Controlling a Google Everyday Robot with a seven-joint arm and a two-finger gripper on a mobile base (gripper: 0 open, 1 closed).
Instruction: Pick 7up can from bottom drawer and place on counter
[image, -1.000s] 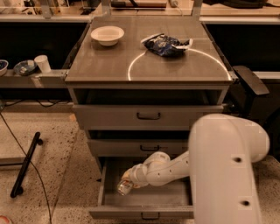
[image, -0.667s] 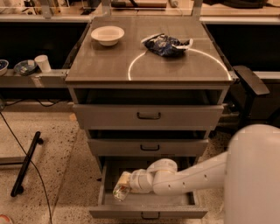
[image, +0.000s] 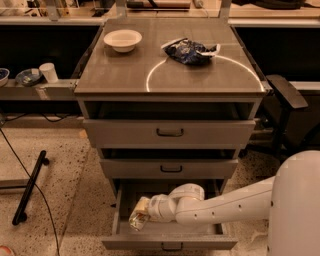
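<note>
The bottom drawer (image: 200, 243) is pulled open, under two shallower drawers that are also partly open. My white arm reaches into it from the right. My gripper (image: 143, 212) is at the drawer's left side, shut on the 7up can (image: 136, 220), a pale can that tilts just above the drawer floor. The counter (image: 125, 70), a grey-brown top with a thin white circle line, is above.
A dark blue snack bag (image: 190, 51) and a white bowl (image: 122, 39) sit on the counter. A pale shelf (image: 30, 89) with a cup and bowls is at the left. A black bar (image: 30, 187) lies on the floor. A black arm-like piece (image: 286, 92) stands at the right.
My arm has risen higher and stretched further left inside the bottom drawer. The can at the gripper has shifted slightly left and up with it.
</note>
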